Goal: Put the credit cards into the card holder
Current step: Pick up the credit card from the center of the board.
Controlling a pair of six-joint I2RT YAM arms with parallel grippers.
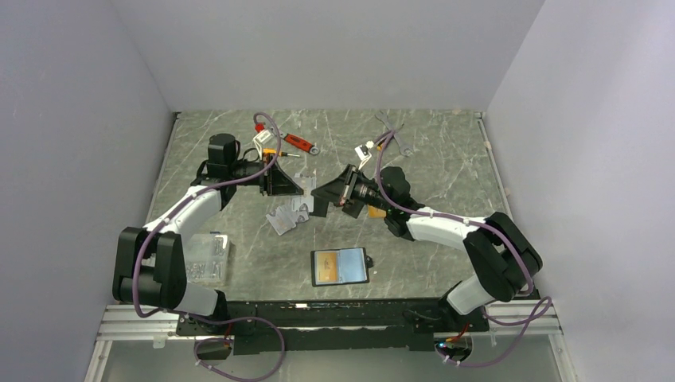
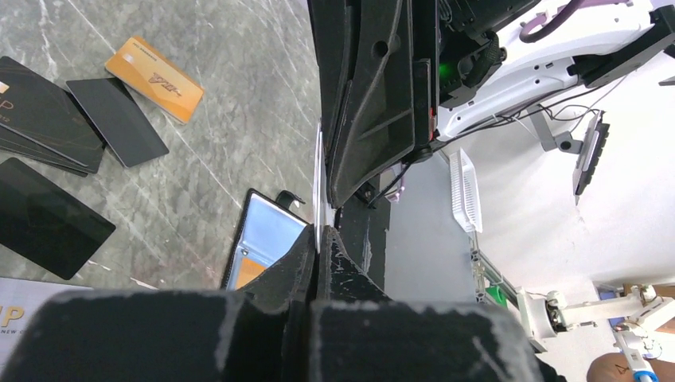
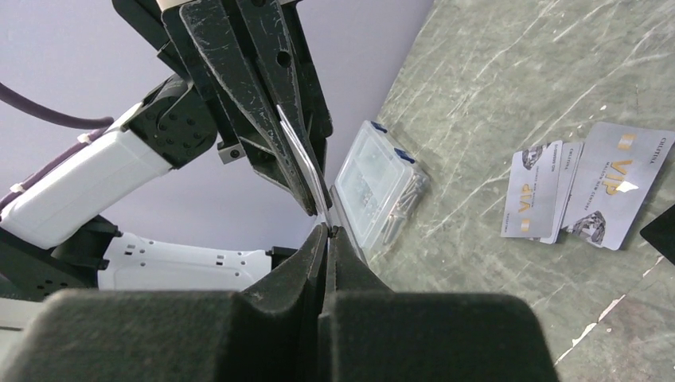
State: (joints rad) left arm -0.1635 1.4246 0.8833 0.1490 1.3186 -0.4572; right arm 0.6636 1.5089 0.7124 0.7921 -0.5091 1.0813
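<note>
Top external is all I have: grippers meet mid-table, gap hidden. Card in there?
Observer: Yes. Left wrist shows a thin pale card, edge-on, pinched in the left gripper.
Operator: Handed over yet?
Observer: Not released. Right wrist shows the right gripper shut on the same card too.
Operator: More cards out of my sight?
Observer: Left wrist shows black cards lying flat beside a gold-orange card.

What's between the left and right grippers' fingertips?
A thin pale card, edge-on, pinched by both the left gripper and the right gripper; both wrist views show it.
</note>
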